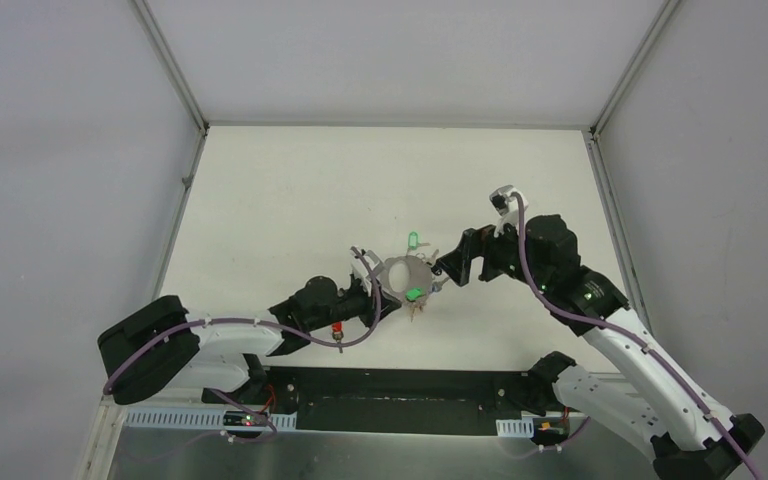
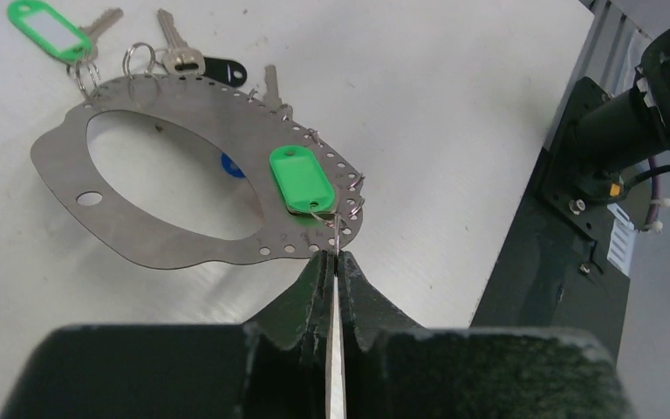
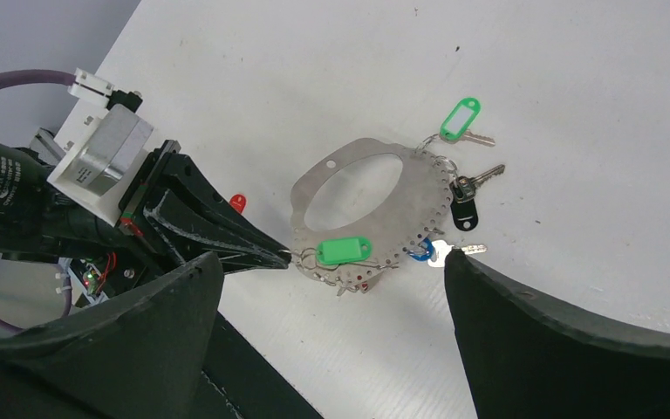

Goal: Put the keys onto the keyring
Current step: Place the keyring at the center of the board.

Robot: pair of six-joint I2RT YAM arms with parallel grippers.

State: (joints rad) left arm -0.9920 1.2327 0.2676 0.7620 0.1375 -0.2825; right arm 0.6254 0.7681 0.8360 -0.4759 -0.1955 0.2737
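pinching small split ring at keyring (image 2: 57, 166) rim, left tool (image 2: 335, 257) clamped tight; right tool (image 3: 331, 260) spread wide beside keys (image 3: 480, 177).

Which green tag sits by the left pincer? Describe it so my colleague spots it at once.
Find the grey keyring in the middle of the table, then follow its rim to the shut left pincer. The green tag lies right beside the tips, on top of the metal; the other green tag lies off the far rim, on the table.

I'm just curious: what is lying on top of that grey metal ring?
A green tag lies on the keyring's perforated rim. The holes directly beneath the tag are covered and cannot be seen.
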